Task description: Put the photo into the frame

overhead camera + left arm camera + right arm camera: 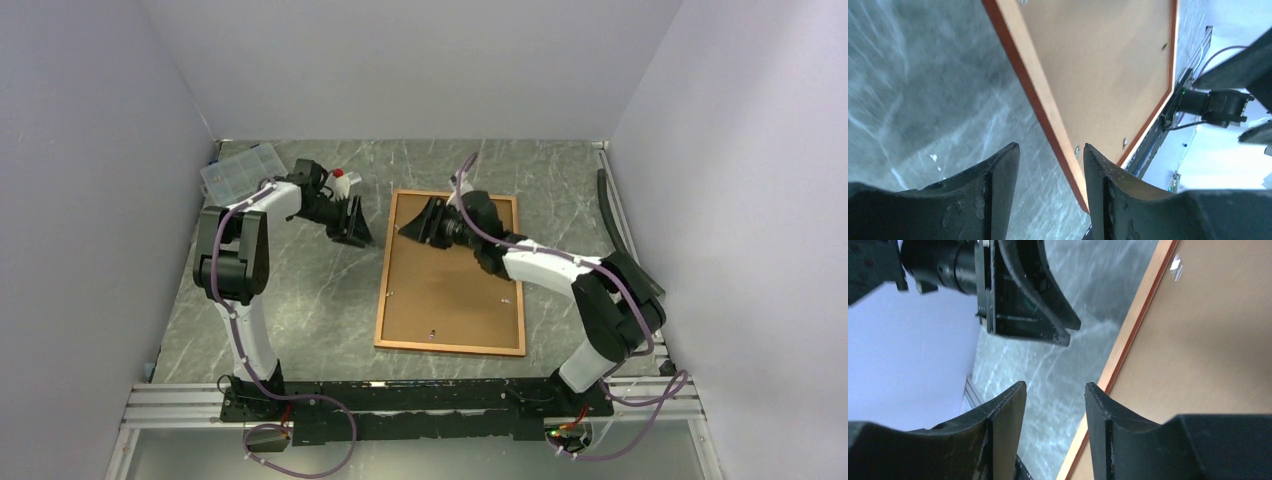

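Closest in, the mounting rail [400, 398] carries both arm bases along the near edge of the grey marbled table [310, 300]. Just beyond it lies the frame [449, 348], flat and back-up, its narrow red-orange border running away from the arms. A plain brown backing board [450, 290] fills the frame's opening, and a few small metal tabs [1077, 150] sit along its rim. The photo shows in no view, so I cannot tell whether it lies beneath the board or somewhere out of sight.

Further out, the right gripper [1055, 385] hangs over the frame's far-left corner. Its jaws are about half parted with nothing between them. The left gripper [1050, 148] hovers over bare table just beside that same corner. It points toward the frame, jaws likewise parted and empty. The two are near each other but apart.

Judging from this, the work in hand centres on that far-left corner and the board. To do it well, one gripper should steady the border from outside while the other works on the board or a tab. Fingertips should come in low and slowly, because the frame looks light and would slide on the smooth table.

At the far left corner rests a clear plastic organiser box [238, 168].
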Robot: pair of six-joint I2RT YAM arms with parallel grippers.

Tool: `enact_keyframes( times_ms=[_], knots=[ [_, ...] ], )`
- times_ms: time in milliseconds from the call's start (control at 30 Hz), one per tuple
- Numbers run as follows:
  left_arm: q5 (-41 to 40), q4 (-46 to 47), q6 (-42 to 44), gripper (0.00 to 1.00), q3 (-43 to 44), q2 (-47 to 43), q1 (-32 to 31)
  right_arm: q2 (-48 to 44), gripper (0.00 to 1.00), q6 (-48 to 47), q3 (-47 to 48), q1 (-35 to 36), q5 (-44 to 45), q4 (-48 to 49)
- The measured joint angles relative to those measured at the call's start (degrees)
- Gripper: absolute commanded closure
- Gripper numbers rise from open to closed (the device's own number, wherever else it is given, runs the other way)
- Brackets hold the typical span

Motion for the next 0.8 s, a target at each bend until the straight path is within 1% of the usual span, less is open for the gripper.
enact_keyframes(
  times_ms=[100, 233, 500, 800],
  knots=[
    [0.24, 1.20, -1.84, 0.43, 4.24, 0.81, -0.26, 1.66, 0.44, -1.68, 4.17, -4.81, -2.40, -0.94],
    [0.61, 3.87, -3.96, 0.45, 8.13, 4.46, -1.44, 7.45, 0.43, -3.54, 9.42, -7.80, -4.74, -2.56],
    [-0.09, 6.12, -7.39, 0.61, 9.03, 12.02, -2.93, 21.42, 0.44, -5.05, 17.73, -8.46, -8.09, -6.21],
    [0.74, 7.80, -9.09, 0.75, 9.05, 13.27, -3.08, 29.90, 0.45, -5.35, 25.83, -8.46, -9.92, -7.87]
  ],
)
